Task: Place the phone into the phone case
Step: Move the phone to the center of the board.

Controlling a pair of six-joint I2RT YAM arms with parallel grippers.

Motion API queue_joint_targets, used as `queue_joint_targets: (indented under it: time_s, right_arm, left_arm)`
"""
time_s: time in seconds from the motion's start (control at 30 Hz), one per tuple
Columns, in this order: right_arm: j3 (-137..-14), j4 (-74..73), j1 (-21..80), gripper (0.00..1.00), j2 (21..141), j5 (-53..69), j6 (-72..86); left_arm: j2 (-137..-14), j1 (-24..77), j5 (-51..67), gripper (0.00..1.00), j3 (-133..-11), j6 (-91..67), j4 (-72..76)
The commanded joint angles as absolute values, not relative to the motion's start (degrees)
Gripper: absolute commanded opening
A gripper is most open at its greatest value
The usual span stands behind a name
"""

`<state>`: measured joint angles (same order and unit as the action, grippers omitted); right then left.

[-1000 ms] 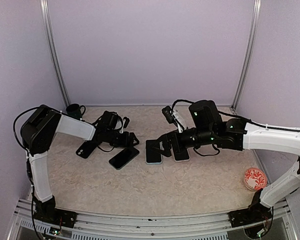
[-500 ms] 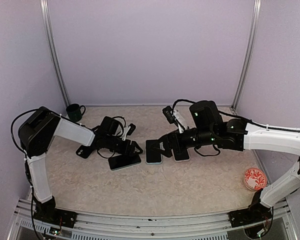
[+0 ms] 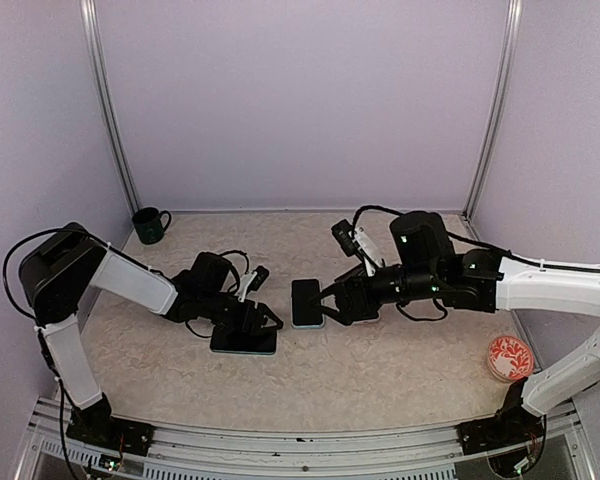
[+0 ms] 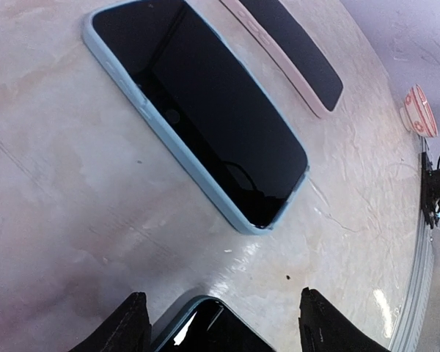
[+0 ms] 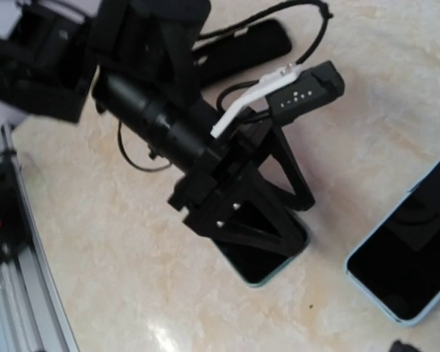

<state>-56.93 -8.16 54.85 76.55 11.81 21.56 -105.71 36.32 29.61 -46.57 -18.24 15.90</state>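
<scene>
We look down on a marbled beige counter [image 3: 380, 380] with two arms reaching toward its middle. Our left pincer [image 3: 261, 322] is lowered over a phone in a pale blue case [image 3: 243, 342] lying flat near the counter's centre; its fingers [image 4: 125, 326] straddle the near end of that phone, and we cannot tell whether they press on it. Just to the right lies a second dark phone in a blue case [image 3: 307, 303], screen up. Beyond it, the left wrist view shows a third phone in a pinkish case [image 4: 290, 51]. Our right pincer [image 3: 330, 300] is spread wide beside the second phone, grasping nothing. A green mug [image 3: 150, 224] stands at the back left, and a red patterned dish [image 3: 510, 357] sits at the right.
</scene>
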Motion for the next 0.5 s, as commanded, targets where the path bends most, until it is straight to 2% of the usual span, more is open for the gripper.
queue_joint_targets:
  time_s: [0.0, 0.27, 0.4, 0.47]
  right_arm:
    - [-51.3, -1.3, 54.6, 1.00, 74.6, 15.8, 15.0]
    - [-39.2, 14.7, 54.7, 0.99, 75.6, 21.8, 1.1]
    - [-37.9, 20.3, 54.7, 0.99, 80.2, 21.7, -4.4]
    - [-40.0, 21.0, 54.8, 1.00, 84.2, 22.6, -6.4]
  left_arm:
    - [-103.9, 38.4, 32.3, 0.68, -44.2, -19.0, 12.9]
    - [-97.4, 38.6, 31.6, 0.69, -42.0, -22.1, 15.4]
    - [-90.0, 38.6, 25.0, 0.86, -39.8, -25.2, 15.6]
    - [-84.9, 38.6, 22.2, 0.98, -37.5, -27.0, 16.1]
